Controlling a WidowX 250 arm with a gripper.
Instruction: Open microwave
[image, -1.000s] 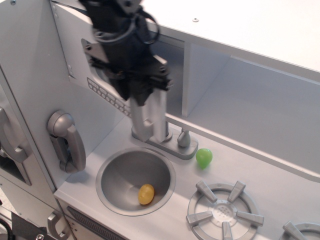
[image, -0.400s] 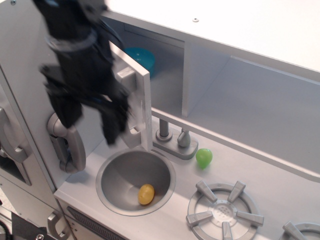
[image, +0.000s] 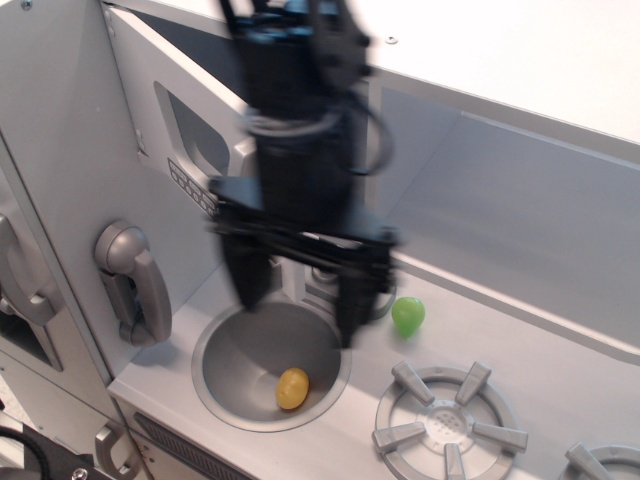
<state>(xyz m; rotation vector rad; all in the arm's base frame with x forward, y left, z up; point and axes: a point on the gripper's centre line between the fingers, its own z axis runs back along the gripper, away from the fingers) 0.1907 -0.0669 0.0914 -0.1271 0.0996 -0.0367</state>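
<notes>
Black and blurred, the tool (image: 297, 303) hangs over the sink (image: 270, 362), its two fingers spread wide and pointing down, gripping nothing. One finger (image: 248, 278) ends above the sink's back-left rim, the other (image: 354, 308) above its right rim.

Inside the round metal sink lies a small yellow egg-shaped piece (image: 292, 388), low on the right side of the bowl. A green piece (image: 407, 315) sits on the table (image: 560, 390) just right of the sink, beside the tool's right finger. A grey burner grate (image: 447, 424) lies in front of it.

At upper left stands the microwave (image: 190, 150), a light-grey box above and behind the sink. Its door shows part of a dark rounded window and a short row of small buttons below it. A dark strip runs along the door's top edge, so the door looks swung out from the box, though how far I cannot tell.

Much of the door, its handle and the faucet behind the sink are covered by the arm. Motion blur smears the tool's outline. A grey phone handset (image: 132, 283) hangs on the left wall, well apart from the tool. Another burner is cut off at the lower right corner.
</notes>
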